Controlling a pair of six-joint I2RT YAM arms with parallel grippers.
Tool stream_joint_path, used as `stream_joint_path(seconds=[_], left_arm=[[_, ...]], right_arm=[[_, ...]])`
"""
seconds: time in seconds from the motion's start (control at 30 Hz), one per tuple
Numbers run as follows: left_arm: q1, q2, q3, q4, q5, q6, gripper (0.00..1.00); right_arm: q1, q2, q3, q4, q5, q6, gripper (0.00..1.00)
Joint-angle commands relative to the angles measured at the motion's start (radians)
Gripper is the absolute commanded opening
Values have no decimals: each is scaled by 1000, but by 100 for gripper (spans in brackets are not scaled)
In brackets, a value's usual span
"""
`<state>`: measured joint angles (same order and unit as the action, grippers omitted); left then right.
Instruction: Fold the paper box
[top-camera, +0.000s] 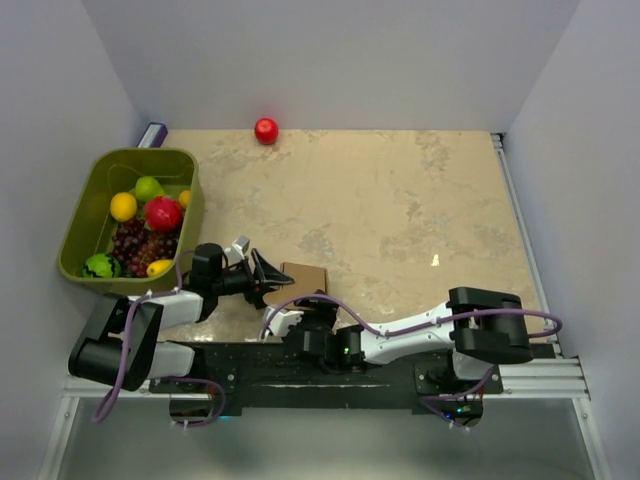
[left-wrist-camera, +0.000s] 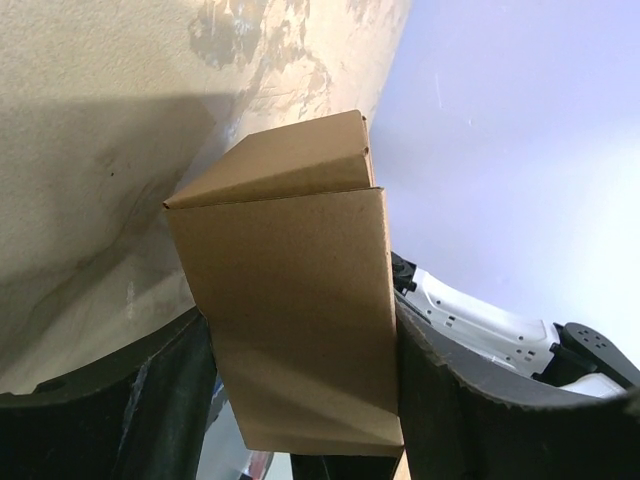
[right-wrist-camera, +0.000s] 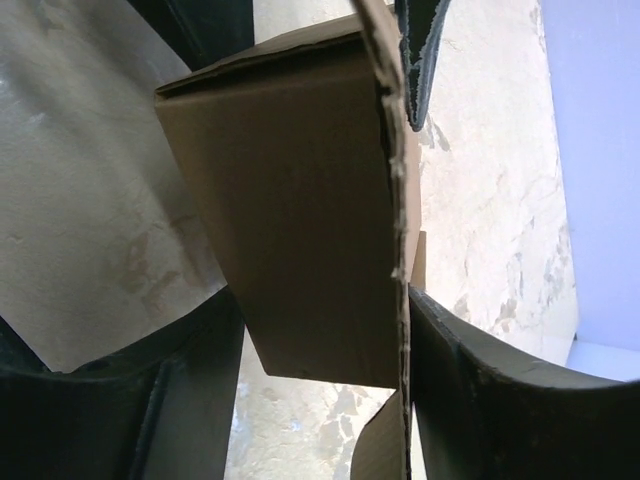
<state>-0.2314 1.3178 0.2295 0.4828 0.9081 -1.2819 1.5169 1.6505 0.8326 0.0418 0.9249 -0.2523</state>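
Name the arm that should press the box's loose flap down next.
Right: the right pincer sits against the loose flap, while the left pincer clamps the box steady.

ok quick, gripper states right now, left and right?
Left gripper: closed, holding the paper box.
Right gripper: closed on the same box, a finger against each side.

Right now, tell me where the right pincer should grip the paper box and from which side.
Take the paper box across its two flat, parallel side walls, right pincer coming from the near edge of the table, since the left pincer occupies its left side. Let one pad press the loose flap against its wall.
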Motion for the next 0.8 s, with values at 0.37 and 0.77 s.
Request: stream_joint_path(seconds=[0.37,0.77], left_arm=[[18,-49,108,-27,46,137,100],[102,-51,241,-156,-106,388,100]], right_arm=[[-145,-103,178,-353,-317,113,53],[-450,-138,264,-558,-750,125,53]])
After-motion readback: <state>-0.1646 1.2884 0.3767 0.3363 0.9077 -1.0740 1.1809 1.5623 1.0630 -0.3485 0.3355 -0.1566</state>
